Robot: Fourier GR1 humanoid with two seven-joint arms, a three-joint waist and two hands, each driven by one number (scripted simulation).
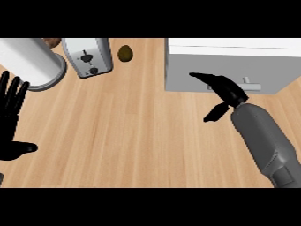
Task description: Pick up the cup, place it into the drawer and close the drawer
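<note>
The grey drawer unit (270,66) with a white top stands at the back right of the counter. Its front carries a small handle (250,84). My right hand (223,88) lies against that front over part of the handle, fingers straight and pointing up-left, thumb hanging down toward me. It holds nothing. No cup shows anywhere in the head view, and the inside of the drawer is hidden. My left hand (3,117) rests open at the left edge, fingers up.
A tall white cylinder (25,59) on a grey base stands at the back left. Beside it is a silver toaster (87,57), then a small olive-brown fruit (125,53). Bare wooden counter (126,132) spreads between my two arms.
</note>
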